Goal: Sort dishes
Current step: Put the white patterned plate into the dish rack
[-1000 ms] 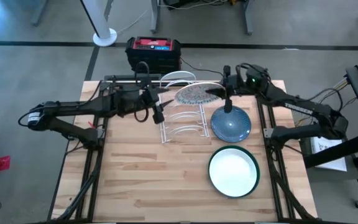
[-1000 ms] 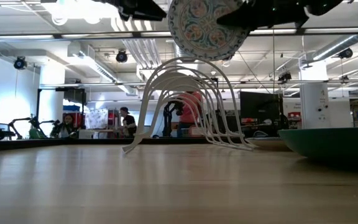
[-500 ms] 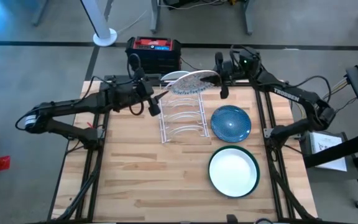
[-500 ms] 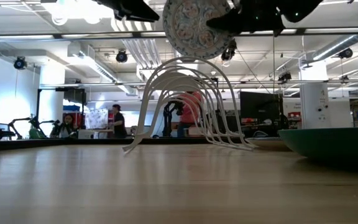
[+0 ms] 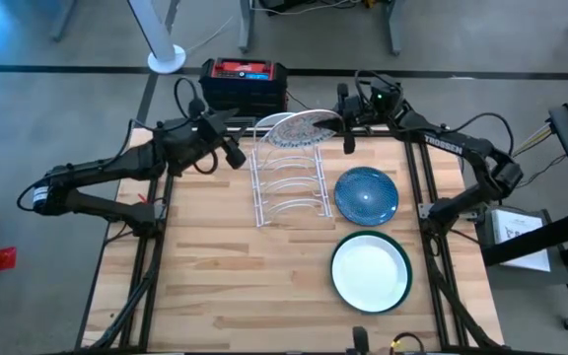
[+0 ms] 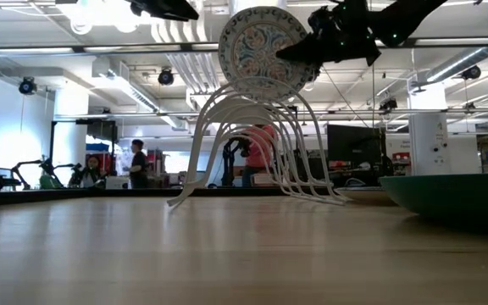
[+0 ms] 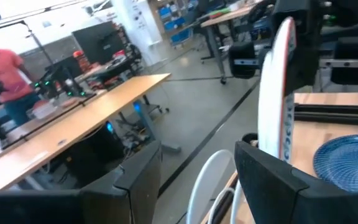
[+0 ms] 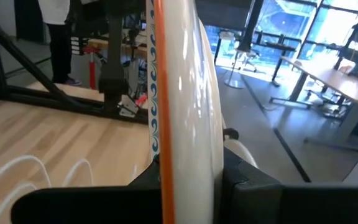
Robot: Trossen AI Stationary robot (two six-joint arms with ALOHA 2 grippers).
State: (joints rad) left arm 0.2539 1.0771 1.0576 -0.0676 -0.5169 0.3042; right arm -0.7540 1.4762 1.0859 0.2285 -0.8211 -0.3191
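The white dish with the floral pattern (image 5: 299,128) (image 6: 257,51) stands on edge over the far end of the white wire rack (image 5: 289,187), with my right gripper (image 5: 343,124) shut on it. Its lower edge is level with the rack's top wires; whether it touches them I cannot tell. The blue speckled dish (image 5: 367,194) lies flat on the table right of the rack. The green dish with a white inside (image 5: 372,272) lies nearer the front edge. My left gripper (image 5: 232,155) hovers open and empty left of the rack's far end. My right gripper pinches the floral dish's rim (image 8: 179,155) between its two fingers, one on each face, on the side of the dish toward the table's right. The fingers (image 6: 299,47) reach in about level from the right. The dish is held upright on edge, above the table.
A red and black box (image 5: 245,84) sits just beyond the table's far edge, behind the rack. Bare wood lies left of the rack and along the near left of the table (image 5: 205,276). People stand far off in the room behind.
My right gripper has carried the floral dish toward the table's far edge and a little left, and slightly down, over the rack's far end. My left gripper has drawn back toward the far left, away from the rack, staying open.
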